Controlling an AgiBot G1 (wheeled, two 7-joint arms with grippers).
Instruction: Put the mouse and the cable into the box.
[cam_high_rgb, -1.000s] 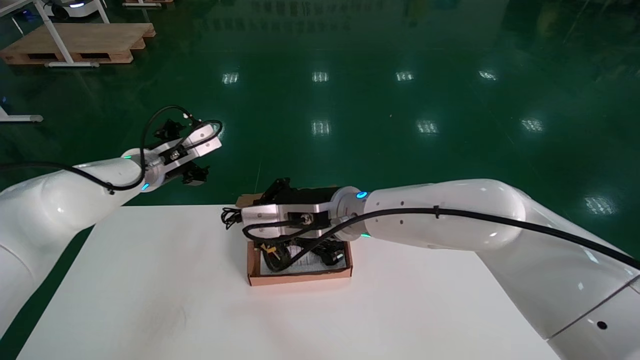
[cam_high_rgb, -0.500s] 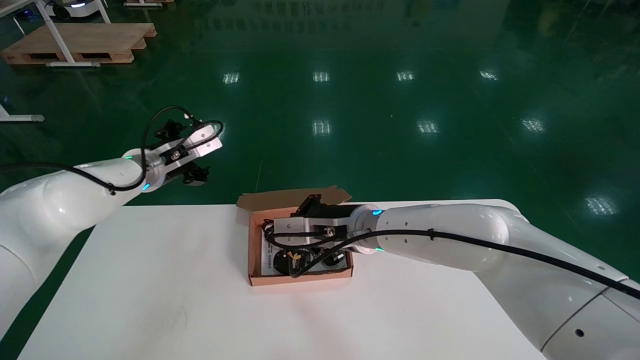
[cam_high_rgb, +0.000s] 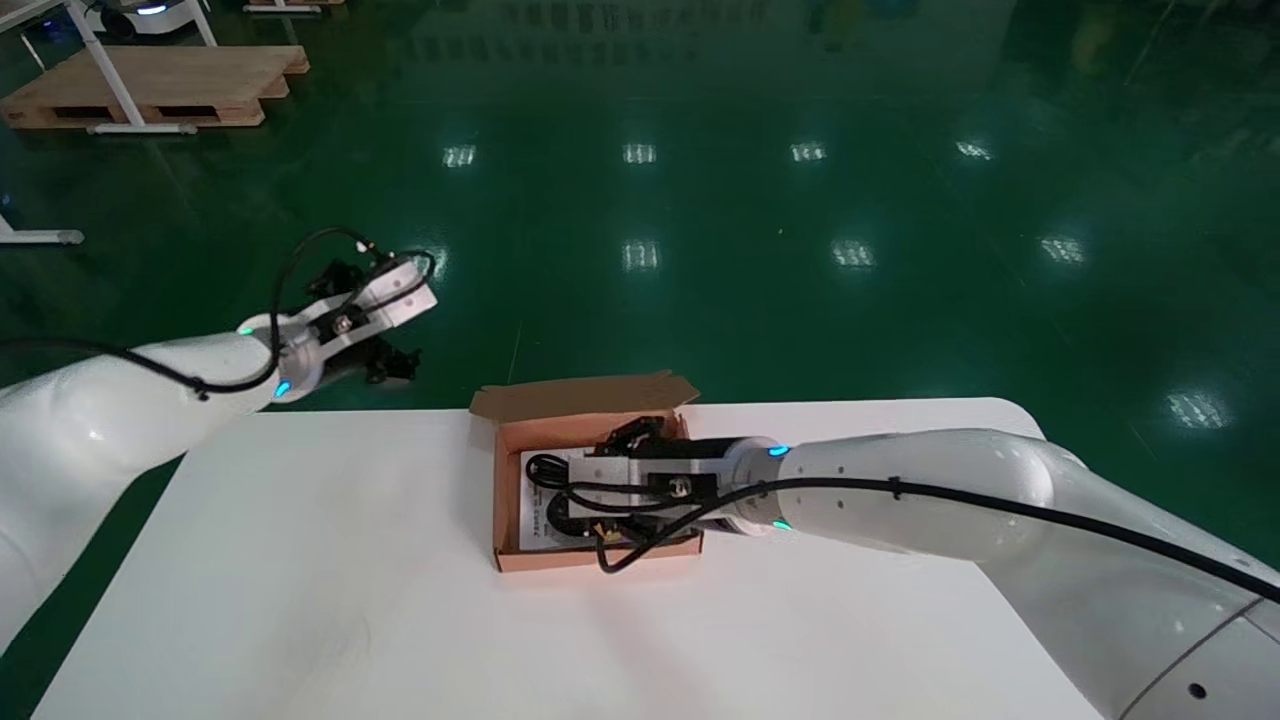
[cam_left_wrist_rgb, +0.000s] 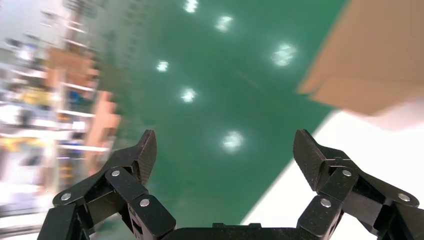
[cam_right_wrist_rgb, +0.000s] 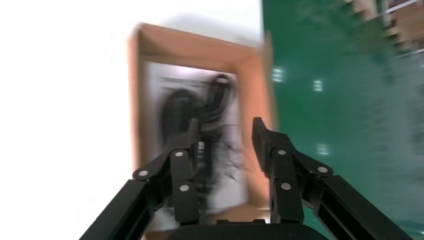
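The brown cardboard box (cam_high_rgb: 540, 558) stands open at the far middle of the white table (cam_high_rgb: 300, 580), its flap (cam_high_rgb: 585, 396) folded back. Inside, on a white sheet, lie the black cable (cam_high_rgb: 547, 468) and a dark shape that looks like the mouse (cam_high_rgb: 562, 517), partly hidden by my right arm. In the right wrist view the cable (cam_right_wrist_rgb: 218, 93) and the mouse (cam_right_wrist_rgb: 175, 114) lie blurred within the box (cam_right_wrist_rgb: 190, 46). My right gripper (cam_high_rgb: 580, 475) (cam_right_wrist_rgb: 226, 125) hovers low over the box, open, nothing between its fingers. My left gripper (cam_high_rgb: 385, 335) (cam_left_wrist_rgb: 225, 140) hangs open beyond the table's far left edge.
Green floor lies past the far table edge. A wooden pallet (cam_high_rgb: 150, 85) and a white desk frame (cam_high_rgb: 110, 75) stand far off at the back left. The box flap (cam_left_wrist_rgb: 370, 55) and a table corner (cam_left_wrist_rgb: 380, 160) show in the left wrist view.
My right gripper, which held the cable above the box's far left corner, came down and let it go inside the box. The left arm sank slightly.
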